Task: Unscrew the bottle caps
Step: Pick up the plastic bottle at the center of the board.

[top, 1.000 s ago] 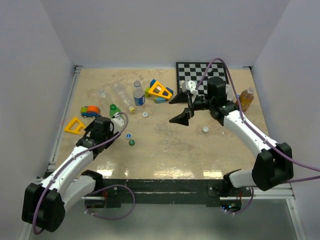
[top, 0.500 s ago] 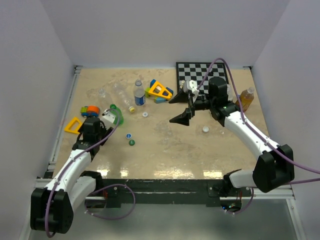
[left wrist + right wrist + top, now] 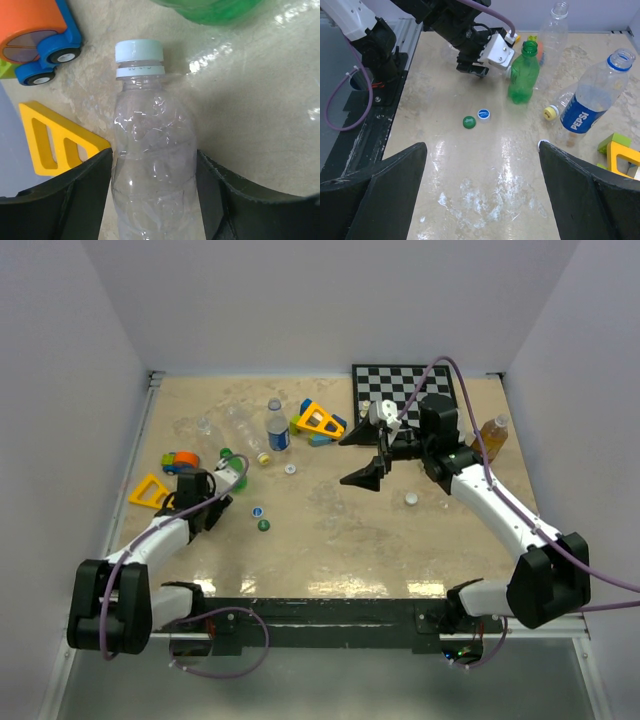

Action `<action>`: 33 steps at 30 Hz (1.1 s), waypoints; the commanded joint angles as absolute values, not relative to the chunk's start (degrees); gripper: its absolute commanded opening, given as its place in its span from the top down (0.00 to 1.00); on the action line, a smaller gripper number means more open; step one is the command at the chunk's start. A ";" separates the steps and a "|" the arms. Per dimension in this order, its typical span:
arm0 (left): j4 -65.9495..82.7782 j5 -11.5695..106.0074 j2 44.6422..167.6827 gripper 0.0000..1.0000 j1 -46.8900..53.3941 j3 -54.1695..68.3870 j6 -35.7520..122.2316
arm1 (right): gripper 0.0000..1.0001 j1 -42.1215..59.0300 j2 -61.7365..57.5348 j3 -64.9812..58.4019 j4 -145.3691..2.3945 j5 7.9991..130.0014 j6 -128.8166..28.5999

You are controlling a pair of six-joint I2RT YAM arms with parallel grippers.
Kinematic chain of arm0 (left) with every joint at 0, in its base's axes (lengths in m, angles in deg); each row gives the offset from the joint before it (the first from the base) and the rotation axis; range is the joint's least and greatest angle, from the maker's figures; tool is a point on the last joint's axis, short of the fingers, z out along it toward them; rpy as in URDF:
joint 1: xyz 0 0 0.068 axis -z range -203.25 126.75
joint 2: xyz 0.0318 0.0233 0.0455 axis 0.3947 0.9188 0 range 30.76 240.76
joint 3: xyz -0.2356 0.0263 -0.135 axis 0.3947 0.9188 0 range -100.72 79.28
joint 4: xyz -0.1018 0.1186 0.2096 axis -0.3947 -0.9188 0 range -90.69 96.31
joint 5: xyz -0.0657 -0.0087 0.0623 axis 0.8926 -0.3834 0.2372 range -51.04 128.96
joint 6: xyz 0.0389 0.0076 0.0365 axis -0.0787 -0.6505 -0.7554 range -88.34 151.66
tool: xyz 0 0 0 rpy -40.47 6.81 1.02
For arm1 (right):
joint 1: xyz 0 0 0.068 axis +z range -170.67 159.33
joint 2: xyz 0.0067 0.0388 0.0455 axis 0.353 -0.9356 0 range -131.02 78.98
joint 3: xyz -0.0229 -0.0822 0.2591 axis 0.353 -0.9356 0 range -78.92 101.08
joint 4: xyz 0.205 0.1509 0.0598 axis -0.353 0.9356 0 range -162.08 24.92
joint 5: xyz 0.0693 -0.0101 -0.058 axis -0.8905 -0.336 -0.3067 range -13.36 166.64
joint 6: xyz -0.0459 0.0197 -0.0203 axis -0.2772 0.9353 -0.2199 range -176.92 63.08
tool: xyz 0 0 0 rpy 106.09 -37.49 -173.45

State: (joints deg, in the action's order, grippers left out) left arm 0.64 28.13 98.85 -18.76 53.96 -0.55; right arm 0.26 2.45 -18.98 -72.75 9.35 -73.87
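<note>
Clear and crinkled, a small plastic bottle (image 3: 152,185) with a white screw cap (image 3: 139,51) on its neck appears to lie on the beige marbled desk (image 3: 330,540). It sits between the black fingers (image 3: 65,200) of the left gripper (image 3: 155,157). One finger lies along each side of the bottle's body, right at its walls. Whether they actually press on it cannot be told. The capped end points away from the wrist, towards an orange and blue toy car (image 3: 35,35). A yellow triangular toy block (image 3: 55,137) lies just beside the bottle's left side.

An upright green plastic bottle (image 3: 524,72) with no cap on its mouth stands close to that gripper. Nearer the middle of the desk, a loose green cap (image 3: 469,121) and a loose blue cap (image 3: 483,114) lie side by side, close together. A clear bottle with a blue label (image 3: 590,97) stands uncapped further back. A yellow cap (image 3: 550,112) shows near its foot, seemingly on the neck of a clear bottle lying there. A small white cap (image 3: 410,499) lies alone below the right arm.

The right gripper (image 3: 481,150) hangs over the middle of the desk with its fingers spread wide and nothing between them. A black and white chessboard (image 3: 405,390) lies at the far right.
</note>
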 commanded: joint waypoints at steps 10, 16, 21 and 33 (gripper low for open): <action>-6.26 30.61 84.64 0.63 -19.20 54.49 1.95 | 0.02 0.07 4.19 -19.25 -74.63 7.38 -72.92; -8.09 25.43 82.01 0.83 -19.20 52.30 3.09 | 0.02 0.07 4.19 -19.33 -74.89 7.56 -72.66; -14.16 21.74 76.12 0.95 -19.20 45.46 5.20 | 0.02 -0.02 4.01 -19.33 -74.46 7.91 -73.27; -20.24 54.47 66.08 1.00 -19.03 23.82 15.39 | 0.02 0.07 6.11 -13.72 -58.22 16.68 -89.16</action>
State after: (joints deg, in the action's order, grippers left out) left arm -19.29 36.61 65.06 -18.78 26.59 9.36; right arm 0.26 2.60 -18.52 -65.62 11.37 -81.02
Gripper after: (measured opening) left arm 0.528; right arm 0.982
